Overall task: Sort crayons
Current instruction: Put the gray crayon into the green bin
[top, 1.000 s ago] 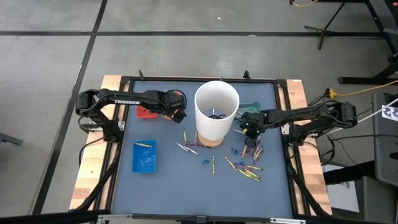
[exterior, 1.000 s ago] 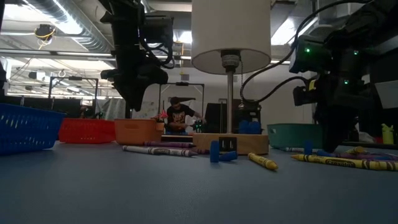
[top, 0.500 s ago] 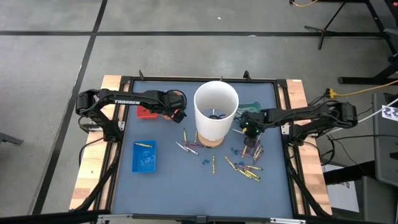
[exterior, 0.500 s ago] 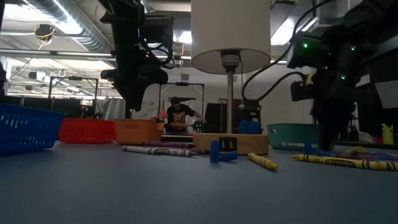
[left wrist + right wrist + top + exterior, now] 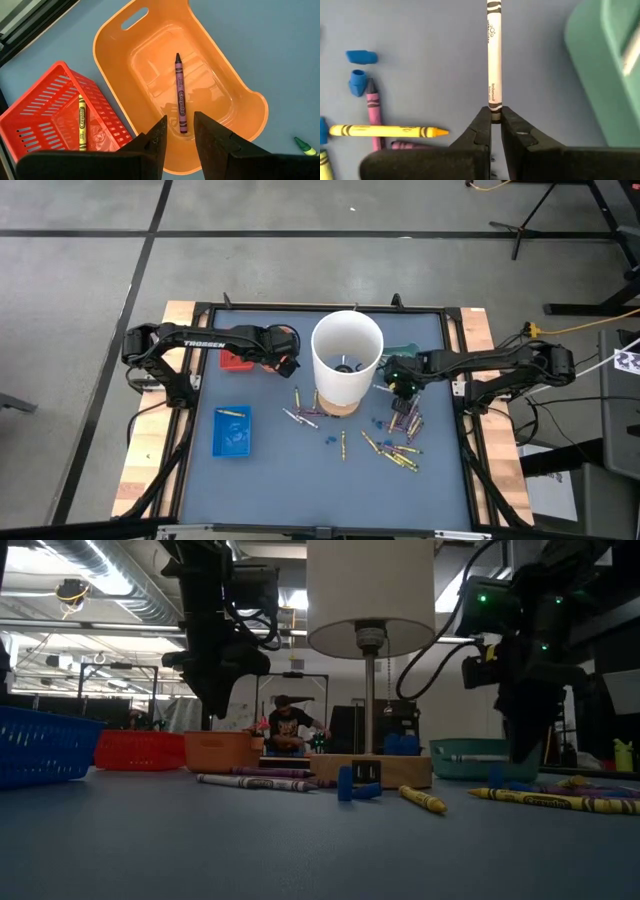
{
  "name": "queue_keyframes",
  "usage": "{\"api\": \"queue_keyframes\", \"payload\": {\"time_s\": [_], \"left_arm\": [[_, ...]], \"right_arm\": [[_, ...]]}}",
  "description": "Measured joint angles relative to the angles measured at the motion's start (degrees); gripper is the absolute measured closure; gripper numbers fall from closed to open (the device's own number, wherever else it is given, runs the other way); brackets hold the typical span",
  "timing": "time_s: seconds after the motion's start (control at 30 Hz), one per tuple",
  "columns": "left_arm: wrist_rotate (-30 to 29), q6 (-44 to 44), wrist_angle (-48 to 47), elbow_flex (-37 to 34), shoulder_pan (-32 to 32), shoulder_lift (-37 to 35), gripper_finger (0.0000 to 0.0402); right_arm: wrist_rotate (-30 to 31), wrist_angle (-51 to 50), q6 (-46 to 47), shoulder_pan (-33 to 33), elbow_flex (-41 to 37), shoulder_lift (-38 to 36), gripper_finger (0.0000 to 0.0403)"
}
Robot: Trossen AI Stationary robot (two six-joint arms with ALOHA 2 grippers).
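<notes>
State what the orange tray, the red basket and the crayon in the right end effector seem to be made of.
Orange tray: likely moulded plastic, smooth and glossy, with soft reflections and a cut-out handle slot.
Red basket: likely plastic too, with slatted lattice walls.
Crayon, gripped by the right end effector: presumably wax under a pale, matt paper wrapper with printed lettering and dark bands.

1 crayon (image 5: 180, 95) in tray (image 5: 240, 90), another in basket (image 5: 30, 120).
</notes>
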Motion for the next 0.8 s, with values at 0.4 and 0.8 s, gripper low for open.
{"api": "queue_keyframes", "payload": {"time_s": [0.4,0.8], "left_arm": [[-0.01,0.00,0.01,0.00,0.02,0.00,0.0321],[-0.02,0.00,0.00,0.00,0.02,0.00,0.0321]], "right_arm": [[2.59,-3.14,-2.38,0.00,3.47,-0.04,0.0381],[12.22,-13.23,-3.98,0.00,8.90,-0.11,0.0381]]}}
